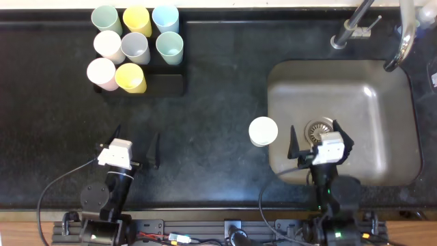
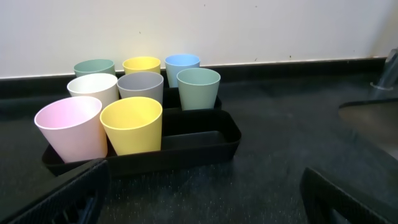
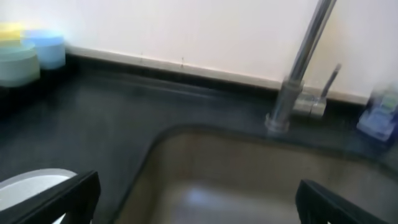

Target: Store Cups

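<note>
A black tray (image 1: 168, 84) at the back left of the counter holds several pastel cups (image 1: 135, 48), with one free slot at its front right corner (image 2: 198, 126). A lone white cup (image 1: 263, 131) stands upright on the counter at the sink's left rim; its rim also appears in the right wrist view (image 3: 30, 184). My left gripper (image 1: 135, 145) is open on the counter in front of the tray, facing the cups (image 2: 132, 123). My right gripper (image 1: 316, 137) is open above the sink, just right of the white cup. Neither holds anything.
A steel sink (image 1: 382, 96) takes up the right side, with a drain (image 1: 318, 128) and a faucet (image 1: 355, 24) behind it. The faucet post (image 3: 292, 93) stands ahead of the right gripper. A blue object (image 3: 380, 115) sits at the far right.
</note>
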You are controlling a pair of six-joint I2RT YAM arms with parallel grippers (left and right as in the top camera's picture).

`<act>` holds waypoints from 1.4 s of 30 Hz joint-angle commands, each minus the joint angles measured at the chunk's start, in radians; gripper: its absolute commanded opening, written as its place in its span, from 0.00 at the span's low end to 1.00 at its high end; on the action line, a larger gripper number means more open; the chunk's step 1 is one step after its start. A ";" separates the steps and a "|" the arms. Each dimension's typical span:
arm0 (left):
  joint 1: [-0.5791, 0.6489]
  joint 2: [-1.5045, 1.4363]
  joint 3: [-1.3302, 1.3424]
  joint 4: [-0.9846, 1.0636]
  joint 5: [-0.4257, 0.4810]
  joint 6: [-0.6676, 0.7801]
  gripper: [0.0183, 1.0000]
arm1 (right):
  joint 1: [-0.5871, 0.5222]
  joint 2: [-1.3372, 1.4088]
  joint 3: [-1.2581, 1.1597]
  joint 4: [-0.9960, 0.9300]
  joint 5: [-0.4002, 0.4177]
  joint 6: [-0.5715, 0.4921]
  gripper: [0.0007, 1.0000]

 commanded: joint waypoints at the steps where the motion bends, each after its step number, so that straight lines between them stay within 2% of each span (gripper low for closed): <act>1: 0.003 -0.007 -0.001 -0.005 -0.005 0.022 1.00 | -0.001 0.233 0.331 -0.122 -0.003 0.034 1.00; 9: 0.003 -0.007 -0.001 -0.005 -0.005 0.022 1.00 | -0.001 0.718 0.977 -0.752 -0.033 0.260 1.00; 14: 0.003 -0.007 -0.001 -0.005 -0.005 0.022 1.00 | -0.001 0.975 1.191 -1.040 -0.180 0.250 1.00; 17: 0.003 -0.007 -0.001 -0.005 -0.005 0.022 1.00 | 0.000 1.114 1.244 -1.141 -0.213 0.229 0.97; 23: 0.003 -0.007 -0.001 -0.005 -0.005 0.022 1.00 | 0.035 1.305 1.259 -1.238 -0.208 0.188 0.97; 34: 0.003 -0.007 -0.001 -0.005 -0.005 0.022 1.00 | 0.117 1.452 1.259 -1.244 -0.178 0.188 0.94; 37: 0.003 -0.007 -0.001 -0.005 -0.005 0.022 1.00 | 0.131 1.476 1.258 -1.248 -0.124 0.193 0.93; 42: 0.003 -0.007 -0.001 -0.005 -0.005 0.022 1.00 | 0.150 1.515 1.258 -1.235 -0.109 0.200 0.85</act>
